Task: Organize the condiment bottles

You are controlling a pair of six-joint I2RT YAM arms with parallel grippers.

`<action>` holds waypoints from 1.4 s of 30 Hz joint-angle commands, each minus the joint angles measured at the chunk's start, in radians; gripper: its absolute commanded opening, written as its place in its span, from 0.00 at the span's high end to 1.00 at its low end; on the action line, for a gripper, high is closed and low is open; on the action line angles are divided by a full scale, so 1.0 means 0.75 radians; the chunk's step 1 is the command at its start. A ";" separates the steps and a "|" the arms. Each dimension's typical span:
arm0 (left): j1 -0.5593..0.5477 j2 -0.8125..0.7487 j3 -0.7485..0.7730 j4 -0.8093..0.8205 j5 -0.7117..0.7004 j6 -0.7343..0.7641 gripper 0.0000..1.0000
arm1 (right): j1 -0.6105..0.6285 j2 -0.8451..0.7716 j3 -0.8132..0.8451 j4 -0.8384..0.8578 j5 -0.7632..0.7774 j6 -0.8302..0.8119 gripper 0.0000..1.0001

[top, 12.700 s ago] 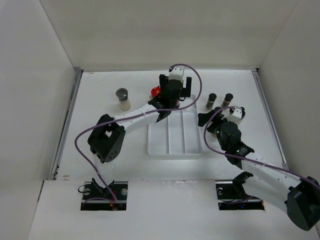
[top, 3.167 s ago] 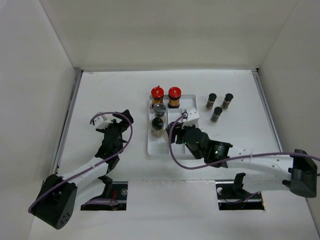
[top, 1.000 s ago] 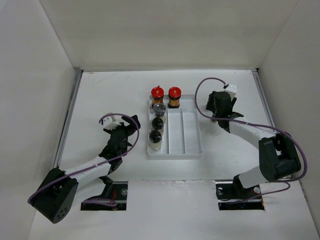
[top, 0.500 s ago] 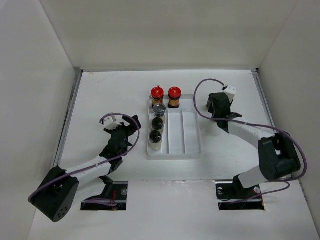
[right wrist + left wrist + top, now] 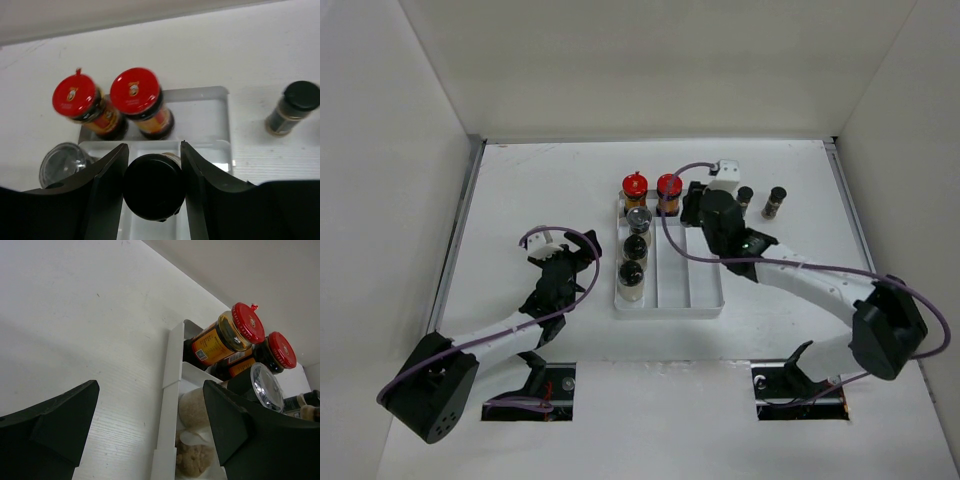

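Note:
My right gripper is shut on a slim dark black-capped bottle, held upright over the back of the white tray's middle compartment. From above, the right gripper hides that bottle. Two red-capped bottles stand in the tray's back section. Three pale bottles fill the left compartment. Two more dark bottles stand on the table right of the tray. My left gripper is open and empty, left of the tray.
The left wrist view looks along the tray's left wall toward the red-capped bottles. White walls enclose the table on three sides. The right arm's purple cable loops over the tray.
My right gripper closed on one dark bottle at the back right and carried it left, over the tray. Two dark bottles stay behind. The left arm has moved from the red-capped bottles to the left of the tray.

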 commanded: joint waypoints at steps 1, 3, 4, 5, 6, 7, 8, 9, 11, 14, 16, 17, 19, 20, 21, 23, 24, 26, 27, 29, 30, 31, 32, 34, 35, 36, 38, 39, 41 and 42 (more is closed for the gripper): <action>0.005 -0.027 0.039 0.071 -0.018 0.016 0.15 | 0.058 0.122 0.083 0.133 -0.020 -0.027 0.62; 0.008 -0.023 0.037 0.071 -0.014 0.014 0.15 | 0.062 0.206 0.128 0.142 -0.028 -0.033 0.62; 0.005 -0.029 0.037 0.071 -0.012 0.014 0.15 | 0.062 0.239 0.143 0.146 -0.034 -0.031 0.62; -0.005 -0.033 0.037 0.071 -0.018 0.018 0.15 | 0.062 0.270 0.153 0.154 -0.041 -0.023 0.62; -0.007 -0.035 0.037 0.071 -0.018 0.020 0.15 | 0.062 0.298 0.159 0.168 -0.049 -0.021 0.62; -0.003 -0.033 0.037 0.071 -0.018 0.022 0.15 | 0.062 0.321 0.163 0.180 -0.061 -0.017 0.62; 0.001 -0.027 0.037 0.071 -0.018 0.020 0.15 | 0.062 0.350 0.165 0.197 -0.069 -0.017 0.62; 0.001 -0.025 0.037 0.071 -0.018 0.016 0.15 | 0.062 0.374 0.170 0.209 -0.075 -0.017 0.62; -0.005 -0.027 0.037 0.071 -0.018 0.020 0.15 | 0.062 0.417 0.170 0.234 -0.077 -0.017 0.61; -0.005 -0.011 0.041 0.073 -0.020 0.022 0.15 | 0.062 0.462 0.168 0.254 -0.073 -0.013 0.60; 0.001 -0.007 0.041 0.073 -0.014 0.016 0.15 | 0.062 0.493 0.170 0.269 -0.075 -0.011 0.59; -0.001 -0.011 0.041 0.073 -0.014 0.016 0.15 | 0.062 0.507 0.168 0.273 -0.073 -0.011 0.58; -0.009 -0.013 0.043 0.073 -0.022 0.022 0.15 | 0.062 0.528 0.161 0.277 -0.069 -0.009 0.53; -0.005 -0.007 0.043 0.073 -0.022 0.022 0.15 | 0.062 0.532 0.159 0.273 -0.069 -0.005 0.48; -0.003 -0.003 0.046 0.073 -0.022 0.022 0.15 | 0.064 0.534 0.159 0.269 -0.069 -0.001 0.43; 0.003 -0.007 0.044 0.073 -0.016 0.018 0.15 | 0.064 0.520 0.155 0.269 -0.067 0.003 0.32; -0.001 -0.013 0.041 0.073 -0.018 0.018 0.15 | 0.064 0.501 0.149 0.264 -0.065 0.003 0.30; -0.007 -0.011 0.043 0.073 -0.026 0.024 0.15 | 0.064 0.450 0.131 0.258 -0.067 -0.001 0.26; -0.003 -0.005 0.046 0.073 -0.026 0.024 0.15 | 0.064 0.430 0.127 0.252 -0.069 -0.003 0.24; 0.005 0.000 0.046 0.073 -0.018 0.016 0.15 | 0.064 0.371 0.108 0.230 -0.073 -0.015 0.19; 0.005 -0.007 0.044 0.073 -0.016 0.016 0.15 | 0.064 0.328 0.082 0.224 -0.079 -0.025 0.17; -0.003 -0.013 0.043 0.073 -0.024 0.020 0.15 | 0.064 0.295 0.057 0.222 -0.082 -0.033 0.15; -0.005 -0.013 0.043 0.073 -0.026 0.024 0.15 | 0.058 0.244 0.021 0.222 -0.084 -0.039 0.15; 0.003 -0.007 0.043 0.073 -0.026 0.024 0.15 | 0.018 0.146 -0.049 0.232 -0.104 -0.062 0.13; 0.007 -0.005 0.043 0.073 -0.020 0.018 0.15 | -0.015 0.111 -0.076 0.236 -0.112 -0.072 0.14; 0.008 -0.005 0.043 0.073 -0.018 0.016 0.15 | -0.060 0.088 -0.092 0.236 -0.116 -0.080 0.18; -0.011 -0.005 0.050 0.073 -0.026 0.024 0.15 | -0.162 0.072 -0.104 0.211 -0.116 -0.072 0.38; -0.013 0.006 0.052 0.073 -0.028 0.026 0.15 | -0.215 0.072 -0.107 0.197 -0.118 -0.068 0.45; -0.009 0.024 0.056 0.075 -0.026 0.026 0.15 | -0.293 0.092 -0.084 0.152 -0.118 -0.066 0.47; -0.007 0.022 0.056 0.075 -0.018 0.020 0.15 | -0.328 0.112 -0.066 0.132 -0.108 -0.072 0.45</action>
